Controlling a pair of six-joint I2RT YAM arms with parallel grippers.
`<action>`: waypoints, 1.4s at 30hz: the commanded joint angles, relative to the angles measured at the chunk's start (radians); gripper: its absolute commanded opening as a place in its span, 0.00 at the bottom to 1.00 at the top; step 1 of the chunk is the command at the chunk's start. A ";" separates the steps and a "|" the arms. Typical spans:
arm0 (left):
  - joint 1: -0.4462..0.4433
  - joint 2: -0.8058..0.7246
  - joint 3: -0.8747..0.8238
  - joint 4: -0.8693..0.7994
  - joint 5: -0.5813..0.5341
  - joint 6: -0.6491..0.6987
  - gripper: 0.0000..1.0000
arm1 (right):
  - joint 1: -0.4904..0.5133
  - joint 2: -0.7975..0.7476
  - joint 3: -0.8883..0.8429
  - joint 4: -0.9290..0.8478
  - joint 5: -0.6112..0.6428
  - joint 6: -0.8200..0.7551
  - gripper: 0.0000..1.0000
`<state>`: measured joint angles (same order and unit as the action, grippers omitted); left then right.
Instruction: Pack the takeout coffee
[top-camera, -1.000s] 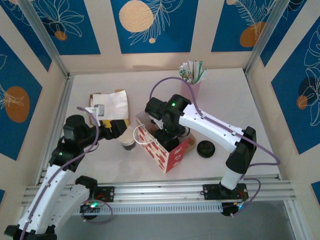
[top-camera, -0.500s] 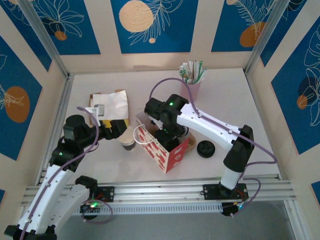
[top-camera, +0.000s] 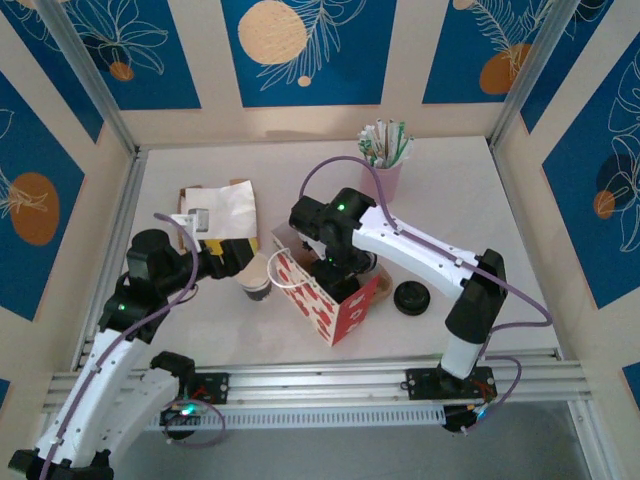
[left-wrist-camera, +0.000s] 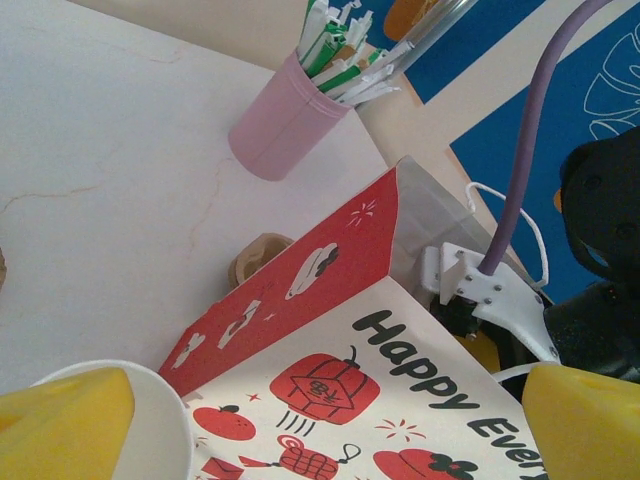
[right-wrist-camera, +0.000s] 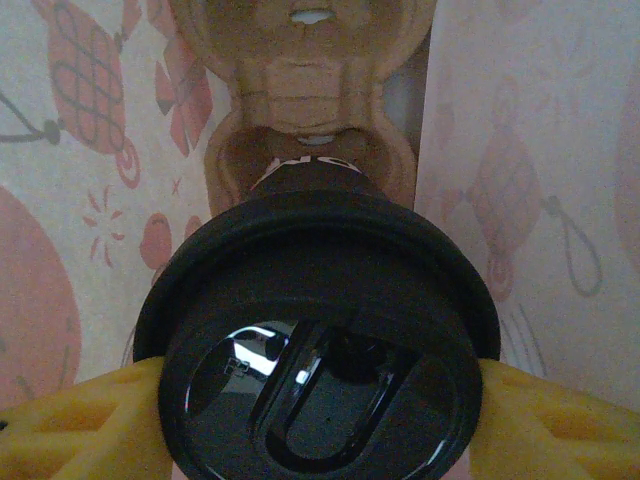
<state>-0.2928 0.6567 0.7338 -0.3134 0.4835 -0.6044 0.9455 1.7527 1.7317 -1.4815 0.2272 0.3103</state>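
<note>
**Risks:**
- Gift bag (top-camera: 330, 300): tall and light. R arm pressing inside may tip it or crumple a wall.
- Pulp carrier (right-wrist-camera: 310, 90) in bag: an off-centre set-down could miss its well.
- Lidded cup (right-wrist-camera: 318, 300): held by R gripper (right-wrist-camera: 318, 420), jaws part-closed on it.
- Takeout coffee (top-camera: 258, 280): on table left of bag, unlidded. L gripper (top-camera: 236, 260) is alongside, jaws fully apart, empty; a nudge could topple it.

**Nearby:**
- Straw cup (top-camera: 383, 172).
- Loose lid (top-camera: 411, 298).

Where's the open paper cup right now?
In the top view the paper cup stands left of centre on the table, just ahead of the open left gripper and beside the red printed bag, on its left.
</note>
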 joint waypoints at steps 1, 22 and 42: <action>-0.006 -0.003 -0.006 0.031 0.023 0.003 1.00 | -0.005 0.011 0.017 -0.029 -0.031 -0.004 0.65; -0.008 0.003 0.001 0.034 0.030 0.007 1.00 | -0.011 0.032 0.010 -0.032 -0.048 -0.015 0.65; -0.016 0.020 0.038 0.033 0.037 0.023 1.00 | -0.026 0.040 -0.002 -0.002 -0.057 -0.030 0.65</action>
<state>-0.2996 0.6781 0.7338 -0.2985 0.4942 -0.6006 0.9268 1.7859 1.7313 -1.4780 0.1974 0.2951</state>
